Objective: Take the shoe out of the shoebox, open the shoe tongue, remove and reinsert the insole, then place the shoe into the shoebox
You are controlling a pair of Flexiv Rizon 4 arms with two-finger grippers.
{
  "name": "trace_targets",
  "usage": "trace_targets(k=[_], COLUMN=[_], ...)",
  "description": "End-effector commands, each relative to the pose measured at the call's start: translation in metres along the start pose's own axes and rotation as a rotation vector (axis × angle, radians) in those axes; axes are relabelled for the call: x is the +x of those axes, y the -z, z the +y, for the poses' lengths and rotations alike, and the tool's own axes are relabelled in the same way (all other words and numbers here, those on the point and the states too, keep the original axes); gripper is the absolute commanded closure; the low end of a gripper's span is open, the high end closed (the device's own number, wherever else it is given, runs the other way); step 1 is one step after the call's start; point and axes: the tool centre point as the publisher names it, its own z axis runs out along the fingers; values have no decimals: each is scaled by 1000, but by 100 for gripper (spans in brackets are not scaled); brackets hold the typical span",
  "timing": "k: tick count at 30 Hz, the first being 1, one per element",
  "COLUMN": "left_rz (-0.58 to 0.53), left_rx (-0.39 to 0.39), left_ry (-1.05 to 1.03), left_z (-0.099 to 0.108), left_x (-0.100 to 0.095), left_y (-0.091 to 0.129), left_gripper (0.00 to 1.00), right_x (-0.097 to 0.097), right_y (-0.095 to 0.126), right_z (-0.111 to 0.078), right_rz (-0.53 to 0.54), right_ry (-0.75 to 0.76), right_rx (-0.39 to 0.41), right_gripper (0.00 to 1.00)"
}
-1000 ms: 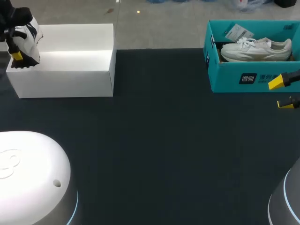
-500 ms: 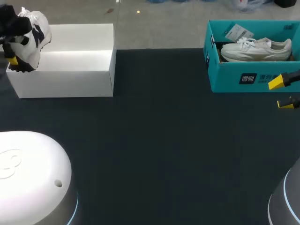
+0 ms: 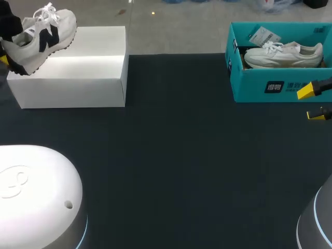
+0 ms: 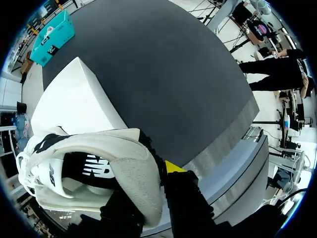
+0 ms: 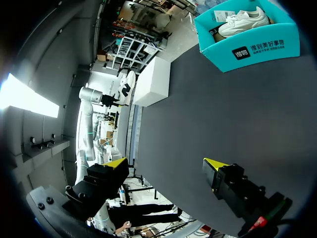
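A grey-white sneaker with a dark logo (image 3: 45, 35) hangs tilted over the left end of the white shoebox (image 3: 78, 72), toe pointing right. My left gripper (image 3: 7, 47) is shut on its heel at the view's far left edge. In the left wrist view the padded heel collar of the sneaker (image 4: 124, 168) sits between the fingers of the left gripper (image 4: 148, 201), with the white shoebox (image 4: 74, 106) beneath. My right gripper (image 3: 314, 102) stands open by the right edge, nothing between its fingers; the right wrist view shows this right gripper (image 5: 166, 166) over bare table.
A teal shoebox (image 3: 259, 85) holding a white shoe (image 3: 285, 54) stands at the back right, just behind my right gripper. The teal shoebox (image 5: 277, 42) also lies far ahead in the right wrist view. Dark table (image 3: 176, 155) spreads between the boxes. Two white arm bases (image 3: 36, 197) fill the near corners.
My left gripper has swung the sneaker's toe out to the right. The right arm has not moved.
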Motion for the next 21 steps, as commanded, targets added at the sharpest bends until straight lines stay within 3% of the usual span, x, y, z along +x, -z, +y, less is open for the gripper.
trace_targets(k=[1, 14, 17, 18, 19, 21], left_rz=[6, 6, -42, -87, -46, -29], left_rx=[-36, -36, -49, -98, 0, -13], left_ry=[-208, -208, -583, -729, -850, -941], left_z=[-1, -1, 6, 8, 14, 20], left_x=[2, 2, 8, 12, 13, 14], left_y=[2, 2, 7, 7, 9, 10], left_gripper=[100, 100, 100, 100, 100, 100], right_x=[0, 0, 0, 0, 0, 0], right_y=[0, 0, 0, 0, 0, 0], right_z=[0, 0, 0, 0, 0, 0], right_rz=[-2, -2, -2, -2, -2, -2], right_ry=[0, 0, 0, 0, 0, 0], right_rx=[0, 0, 0, 0, 0, 0], right_gripper=[0, 0, 0, 0, 0, 0])
